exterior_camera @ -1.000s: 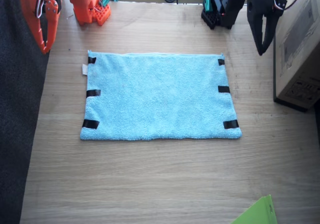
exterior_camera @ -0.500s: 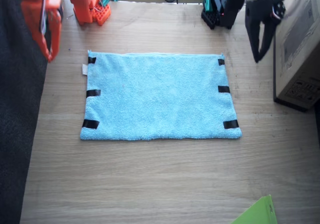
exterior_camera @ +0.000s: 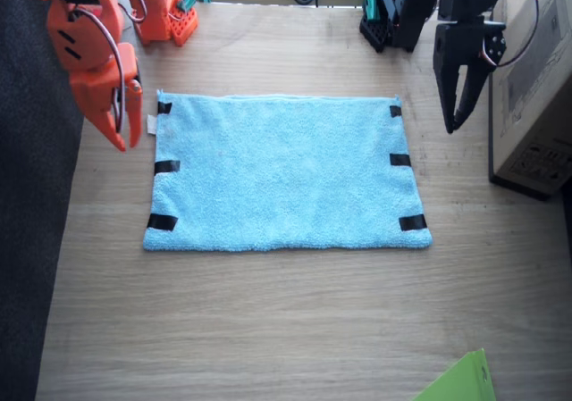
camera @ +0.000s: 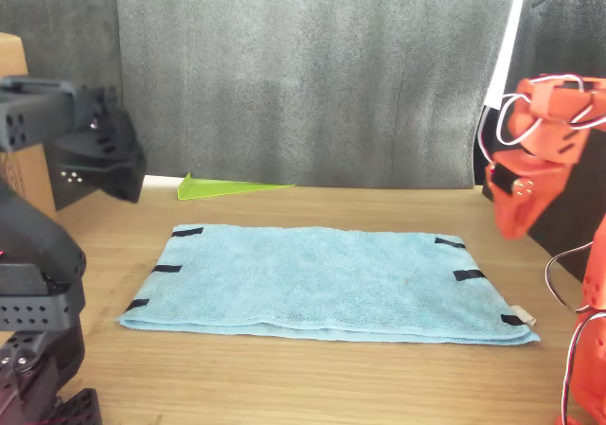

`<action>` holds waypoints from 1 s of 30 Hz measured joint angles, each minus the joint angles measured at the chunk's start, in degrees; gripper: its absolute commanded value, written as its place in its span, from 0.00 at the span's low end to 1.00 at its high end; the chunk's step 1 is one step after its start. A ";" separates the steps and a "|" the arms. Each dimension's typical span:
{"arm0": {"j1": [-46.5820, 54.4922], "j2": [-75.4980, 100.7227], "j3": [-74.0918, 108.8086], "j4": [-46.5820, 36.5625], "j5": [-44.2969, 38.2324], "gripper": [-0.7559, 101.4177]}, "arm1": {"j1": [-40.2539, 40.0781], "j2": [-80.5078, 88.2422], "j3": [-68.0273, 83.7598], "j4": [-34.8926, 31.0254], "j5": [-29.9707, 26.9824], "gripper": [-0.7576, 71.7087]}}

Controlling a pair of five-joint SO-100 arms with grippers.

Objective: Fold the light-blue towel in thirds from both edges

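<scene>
Wooden table (exterior_camera: 268,321) bears the light-blue towel (exterior_camera: 281,173) flat between both raised, seemingly slightly parted tools: right (exterior_camera: 125,136), left (exterior_camera: 454,120)

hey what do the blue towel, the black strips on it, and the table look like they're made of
The light-blue towel looks like fluffy terry cloth, matte with a nubby pile. The black strips look like smooth tape, probably plastic, slightly shiny. The table looks like pale wood or wood-look laminate, with visible grain lines; which one is unclear.

**Towel flat between the two arms**

The towel (exterior_camera: 284,171) lies spread flat mid-surface (exterior_camera: 268,329). The right gripper (exterior_camera: 125,122) hangs just beside one short edge, the left gripper (exterior_camera: 458,106) near the other, neither touching. A box (exterior_camera: 536,88) stands beyond the left arm.
</scene>
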 measured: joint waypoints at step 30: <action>0.53 0.97 5.27 -2.29 1.05 0.02 | 4.39 7.21 20.92 -4.31 1.58 0.23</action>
